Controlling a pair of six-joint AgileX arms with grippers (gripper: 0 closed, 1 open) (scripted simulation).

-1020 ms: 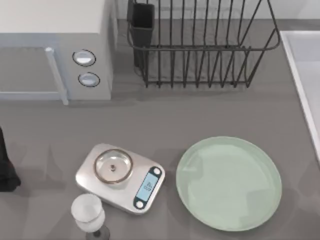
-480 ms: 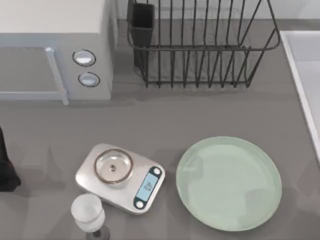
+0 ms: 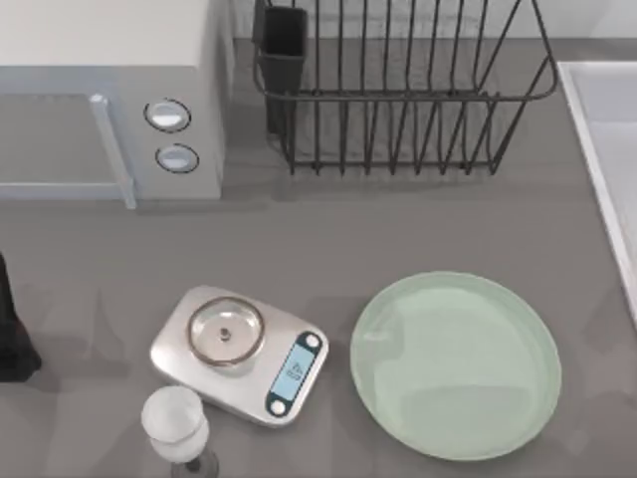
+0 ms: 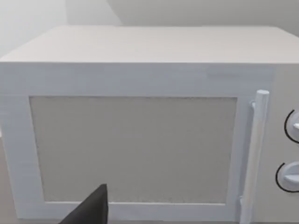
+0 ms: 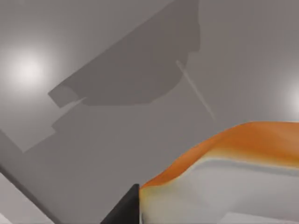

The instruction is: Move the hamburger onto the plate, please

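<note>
Gripping: right gripper's state cannot be told; hamburger [image 5: 243,144] close against its dark fingertip [image 5: 125,210].
Plate [image 3: 456,364]: bare, beside the kitchen scale [image 3: 239,355].
Left gripper: state cannot be told, faces the microwave [image 4: 140,126].

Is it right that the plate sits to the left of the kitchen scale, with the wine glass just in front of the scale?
Not quite. In the top view the plate sits to the right of the kitchen scale, not the left. The wine glass does stand just in front of the scale.

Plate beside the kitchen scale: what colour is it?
Pale mint green all over, no pattern; the large round plate shows best in the top view.
</note>
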